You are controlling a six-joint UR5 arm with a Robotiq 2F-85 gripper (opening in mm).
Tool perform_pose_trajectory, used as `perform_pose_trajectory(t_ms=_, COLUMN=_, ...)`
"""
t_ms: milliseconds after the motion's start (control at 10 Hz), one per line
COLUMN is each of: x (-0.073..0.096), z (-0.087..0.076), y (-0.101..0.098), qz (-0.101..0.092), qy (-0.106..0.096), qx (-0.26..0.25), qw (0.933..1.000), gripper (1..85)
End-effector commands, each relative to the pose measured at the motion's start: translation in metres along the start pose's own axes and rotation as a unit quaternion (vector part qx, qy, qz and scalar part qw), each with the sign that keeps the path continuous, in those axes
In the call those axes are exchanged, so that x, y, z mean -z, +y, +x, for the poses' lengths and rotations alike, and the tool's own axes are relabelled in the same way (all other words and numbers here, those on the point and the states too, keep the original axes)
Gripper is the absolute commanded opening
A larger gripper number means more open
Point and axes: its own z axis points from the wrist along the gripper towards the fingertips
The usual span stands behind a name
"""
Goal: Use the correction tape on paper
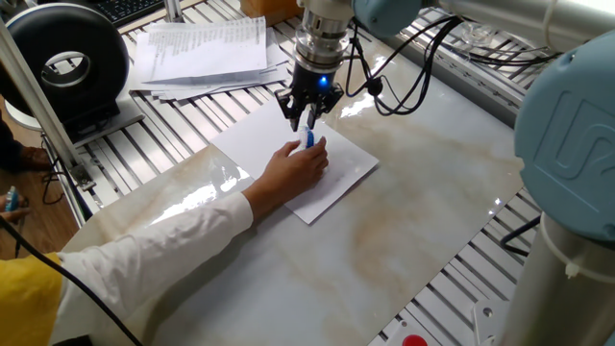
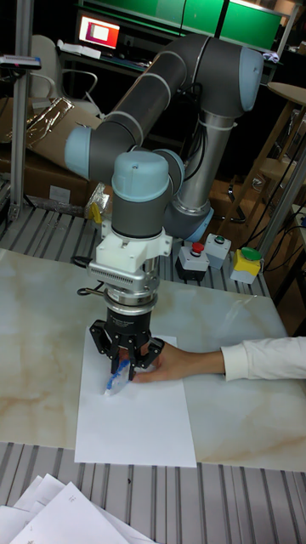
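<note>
While the gripper (image 2: 126,364) clamps the correction tape (image 2: 116,379), its long axis slants toward lower left onto the paper (image 2: 136,425).

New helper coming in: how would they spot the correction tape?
Find the white paper on the marble table. At its far edge, under the gripper, a hand steadies the correction tape, the only small blue and clear item there.
</note>
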Motion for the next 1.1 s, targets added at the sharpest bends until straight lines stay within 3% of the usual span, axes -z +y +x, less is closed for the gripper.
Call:
perform_pose_trajectory(t_ms=0, x=0.004, z=0.004, y=0.000, qz=-0.005, qy=0.003, qx=-0.007, qw=1.0000, gripper=36.0)
perform_pose_trajectory(t_ms=1000, x=-0.013, z=0.007, y=0.000, qz=-0.001, qy=-0.005, qx=-0.011, qw=0.9999, gripper=35.7)
